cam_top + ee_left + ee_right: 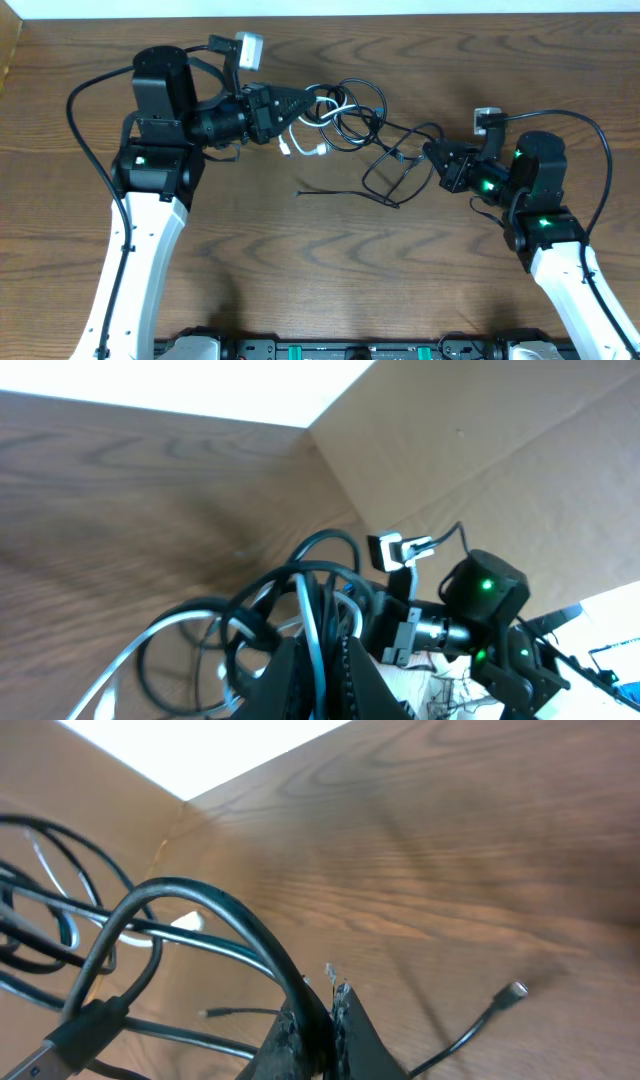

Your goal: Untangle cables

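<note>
A tangle of thin black cables [352, 112] with one white cable [305, 145] hangs over the table's upper middle. My left gripper [300, 103] is shut on the tangle's left side; in the left wrist view the white cable [312, 640] and black cables [335, 575] run between its fingers [322, 675]. My right gripper [432, 152] is shut on a black cable loop [395, 170] at the tangle's right; the right wrist view shows that cable [225, 915] pinched in the fingers [318, 1015]. A loose black end [335, 192] hangs below the tangle.
The wooden table [330, 270] stretches toward the front. Cardboard walls stand at the left and right sides. A plug end [512, 990] of a black cable hangs in the air to the right of my right fingers.
</note>
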`<state>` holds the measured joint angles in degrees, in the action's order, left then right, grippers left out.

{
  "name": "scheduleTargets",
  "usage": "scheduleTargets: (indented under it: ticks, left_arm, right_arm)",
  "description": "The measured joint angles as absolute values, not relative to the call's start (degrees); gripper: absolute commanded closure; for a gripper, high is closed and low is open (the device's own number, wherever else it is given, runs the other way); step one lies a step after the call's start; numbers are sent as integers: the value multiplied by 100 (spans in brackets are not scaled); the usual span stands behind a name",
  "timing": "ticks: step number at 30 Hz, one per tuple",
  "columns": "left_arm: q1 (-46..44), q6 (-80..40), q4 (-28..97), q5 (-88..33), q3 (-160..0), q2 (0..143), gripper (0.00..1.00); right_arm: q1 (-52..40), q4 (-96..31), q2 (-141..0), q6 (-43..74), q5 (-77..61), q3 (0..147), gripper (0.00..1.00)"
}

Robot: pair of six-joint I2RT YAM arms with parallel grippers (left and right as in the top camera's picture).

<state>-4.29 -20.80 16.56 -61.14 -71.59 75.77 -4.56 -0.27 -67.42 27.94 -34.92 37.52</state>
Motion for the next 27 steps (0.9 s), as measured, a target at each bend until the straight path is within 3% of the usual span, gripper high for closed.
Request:
scheduleTargets:
  ticks: [11, 23, 24, 26, 27]
  left_arm:
    - [672, -1769, 2285, -6058, -7159, 7559, 93]
    - [707, -1741, 2423, -6005, -7159, 7557, 93]
    - [707, -1715, 2427, -6003, -7159, 7557, 93]
    - [707, -1660, 2438, -6003, -7159, 7557, 93]
    - [707, -1645, 2440, -6003, -7159, 7557, 92]
  right_arm:
    - [298, -722, -6766, 2954, -2552, 3741, 99]
    - [305, -615, -6768, 2958, -2521, 3739, 99]
    - [305, -615, -6768, 2958, -2521, 3739, 97]
    - [305, -615, -6768, 2989, -2526, 3739, 82]
    - [305, -617, -6768, 3011, -2519, 3739, 82]
